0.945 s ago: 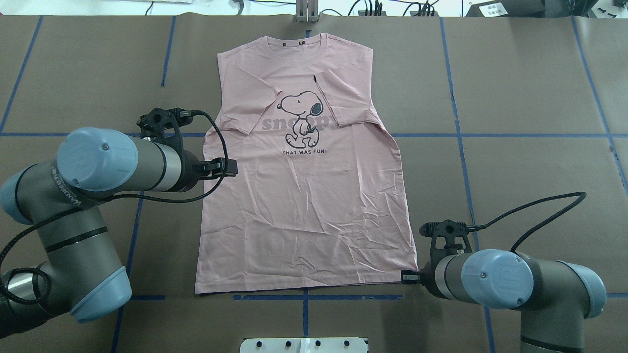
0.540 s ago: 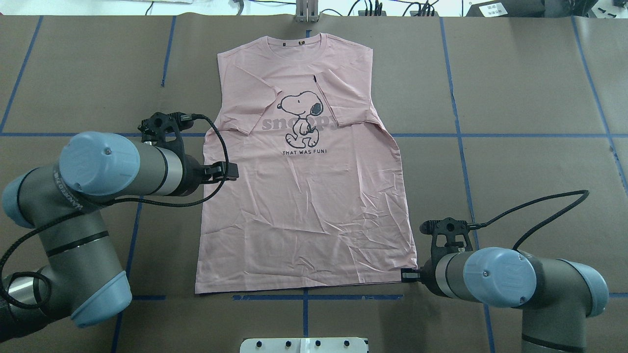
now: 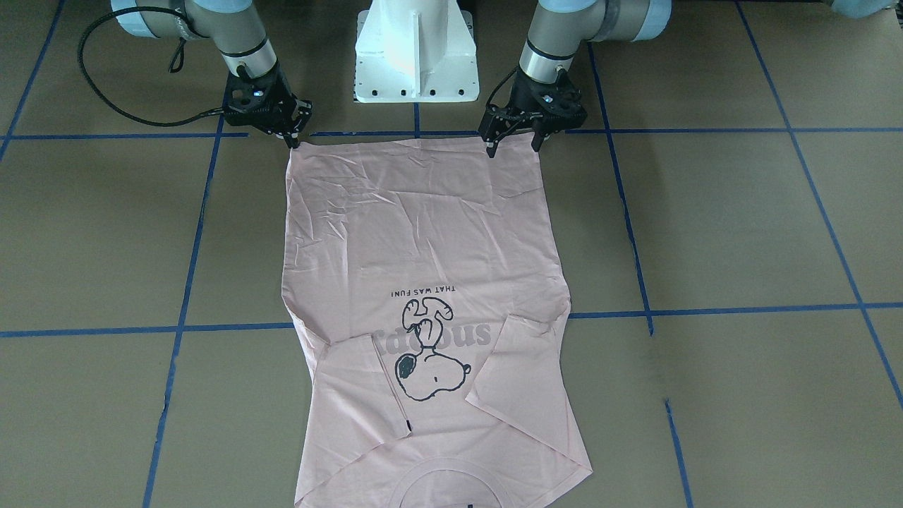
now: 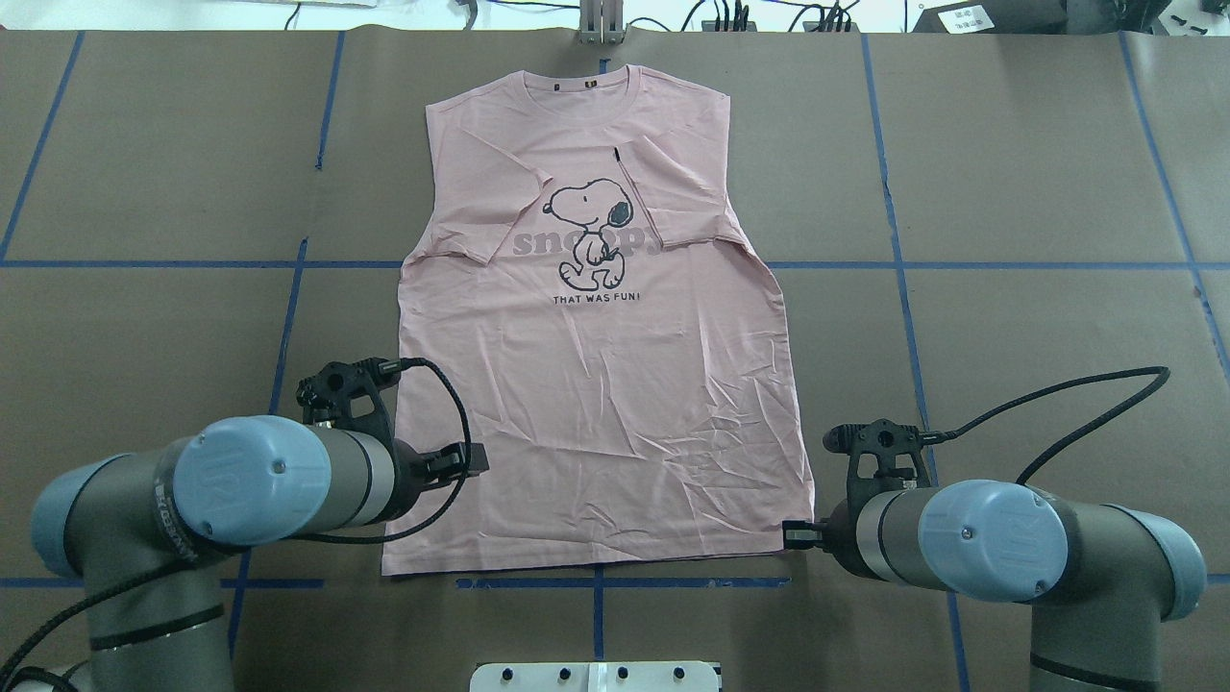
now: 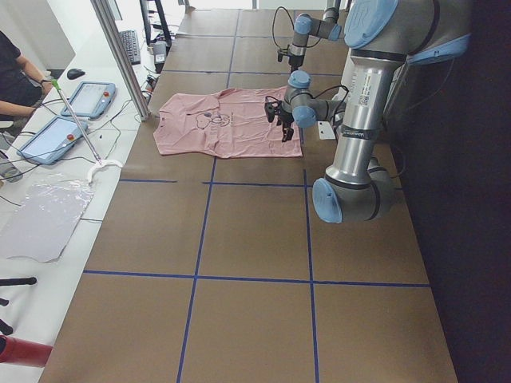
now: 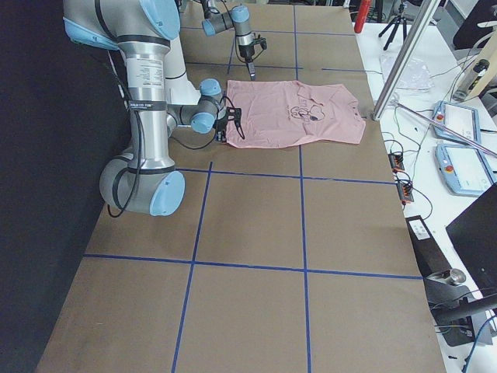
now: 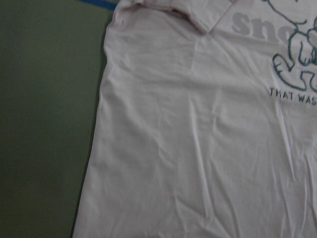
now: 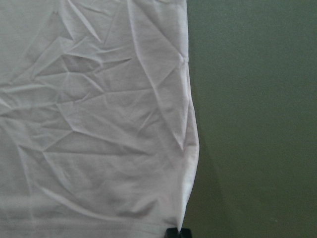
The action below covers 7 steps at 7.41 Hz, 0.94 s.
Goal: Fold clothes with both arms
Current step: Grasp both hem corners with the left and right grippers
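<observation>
The pale pink T-shirt [image 3: 423, 233] lies flat and print-up on the brown table, collar away from me, both sleeves folded in over the chest [image 4: 596, 404]. My left gripper [image 3: 513, 144] is open and hovers over the shirt's lower left side, short of the hem; its wrist view shows the shirt's left edge [image 7: 198, 148] but no fingers. My right gripper [image 3: 291, 137] is shut on the hem's right corner; it also shows in the overhead view [image 4: 796, 534]. In the right wrist view its fingertips [image 8: 177, 233] sit together at that corner of the cloth [image 8: 99, 124].
The white pedestal base [image 3: 416, 49] stands just behind the hem. Blue tape lines [image 4: 903, 264] cross the brown table. A metal post [image 5: 120, 56], tablets [image 5: 80, 100] and cables sit at the far operators' edge, beyond the collar.
My left arm has moved back toward the robot along the shirt's left edge, from sleeve level toward the hem. The right arm and the shirt have not moved.
</observation>
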Tool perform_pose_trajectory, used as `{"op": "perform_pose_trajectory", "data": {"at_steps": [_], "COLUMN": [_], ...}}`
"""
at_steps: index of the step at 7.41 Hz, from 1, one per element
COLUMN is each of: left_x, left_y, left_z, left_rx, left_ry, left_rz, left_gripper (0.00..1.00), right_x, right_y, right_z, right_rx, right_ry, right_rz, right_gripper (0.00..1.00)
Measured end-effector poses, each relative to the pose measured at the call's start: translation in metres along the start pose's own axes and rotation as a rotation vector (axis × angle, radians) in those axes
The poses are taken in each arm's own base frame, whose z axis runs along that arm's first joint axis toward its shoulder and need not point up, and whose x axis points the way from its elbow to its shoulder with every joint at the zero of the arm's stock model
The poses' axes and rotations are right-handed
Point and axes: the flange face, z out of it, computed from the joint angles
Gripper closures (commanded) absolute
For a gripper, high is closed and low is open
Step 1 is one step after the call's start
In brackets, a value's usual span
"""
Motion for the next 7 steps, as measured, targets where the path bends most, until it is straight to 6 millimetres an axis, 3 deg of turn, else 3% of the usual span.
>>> {"op": "perform_pose_trajectory", "data": {"at_steps": [2, 7], "left_x": [-0.009, -0.036], "left_y": [0.022, 0.035], "left_z": [0.009, 0.044], "left_rx": [-0.006, -0.014], "left_ry": [-0.073, -0.167], "left_rz": [-0.009, 0.012], "left_gripper": [0.01, 0.01], "right_x": [0.0, -0.001], "right_y": [-0.004, -0.008], "right_z": [-0.003, -0.007], "right_rx": [0.006, 0.009], "right_ry": [-0.004, -0.011], "right_rz": [0.005, 0.009], "right_gripper": [1.0, 1.0]}}
